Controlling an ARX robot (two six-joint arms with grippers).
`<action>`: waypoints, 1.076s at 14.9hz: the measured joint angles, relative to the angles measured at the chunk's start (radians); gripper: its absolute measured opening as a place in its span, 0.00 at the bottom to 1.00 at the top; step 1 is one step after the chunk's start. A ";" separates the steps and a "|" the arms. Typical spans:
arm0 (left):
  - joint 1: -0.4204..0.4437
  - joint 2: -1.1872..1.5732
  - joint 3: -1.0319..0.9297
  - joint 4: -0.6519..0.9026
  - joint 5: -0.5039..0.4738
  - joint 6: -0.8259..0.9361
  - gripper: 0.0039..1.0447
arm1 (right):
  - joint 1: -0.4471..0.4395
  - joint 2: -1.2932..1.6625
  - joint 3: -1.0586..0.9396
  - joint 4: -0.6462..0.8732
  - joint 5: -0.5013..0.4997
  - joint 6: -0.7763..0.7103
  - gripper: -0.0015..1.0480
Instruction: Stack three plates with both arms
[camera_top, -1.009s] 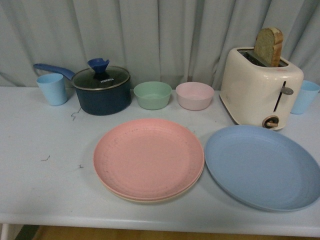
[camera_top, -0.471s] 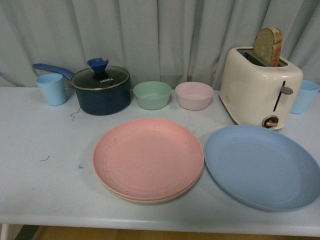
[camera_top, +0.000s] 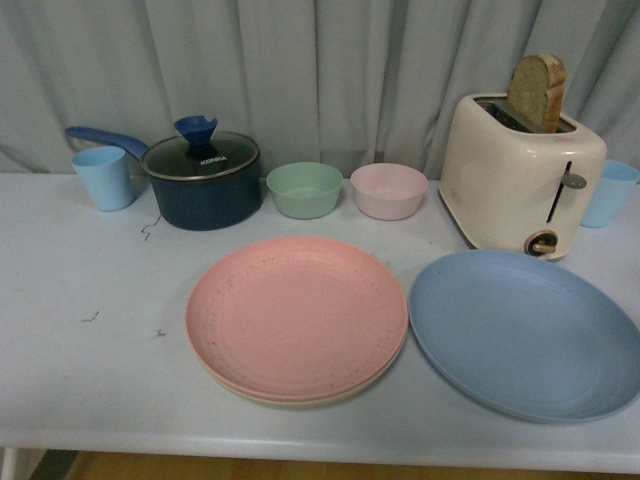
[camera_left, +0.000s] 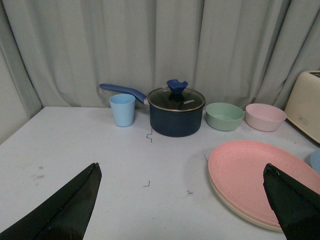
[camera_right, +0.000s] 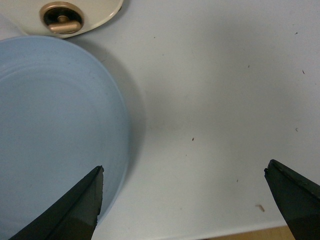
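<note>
My left end effector (camera_left: 181, 166) hangs released above the pale grey counter (camera_top: 90, 380). Its two black fingers (camera_left: 70, 207) are spread wide, with nothing held between them. At the far left of the back row stands a small light blue plastic cup (camera_top: 103, 178). Just beside it is a dark blue saucepan (camera_top: 203, 195) with a glass lid, its blue handle reaching behind the cup. Next come a mint green bowl (camera_top: 304, 190) and a pale pink bowl (camera_top: 389, 191), side by side with a gap between them. In front of them, near the middle, the pink round matte plate (camera_top: 297, 315) lies stacked on the beige plate (camera_top: 300, 401), of which only a thin rim shows. Just to the right the light blue round plate (camera_top: 525, 335) lies flat and alone; I cannot tell whether its rim touches the pink one. Behind it stands a cream toaster (camera_top: 515, 185) with a slice of brown bread (camera_top: 538, 92) sticking up from its slot. A second light blue cup (camera_top: 610, 193) stands at the far right. My right end effector (camera_right: 184, 166) is also released, hovering over the counter with one finger above the blue plate's rim.
</note>
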 joint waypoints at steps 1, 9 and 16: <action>0.000 0.000 0.000 0.000 0.000 0.000 0.94 | 0.003 0.053 0.033 0.013 0.001 -0.003 0.94; 0.000 0.000 0.000 0.000 0.000 0.000 0.94 | 0.099 0.323 0.162 0.090 0.073 -0.045 0.94; 0.000 0.000 0.000 0.000 0.000 0.000 0.94 | 0.085 0.335 0.101 0.140 0.115 -0.075 0.14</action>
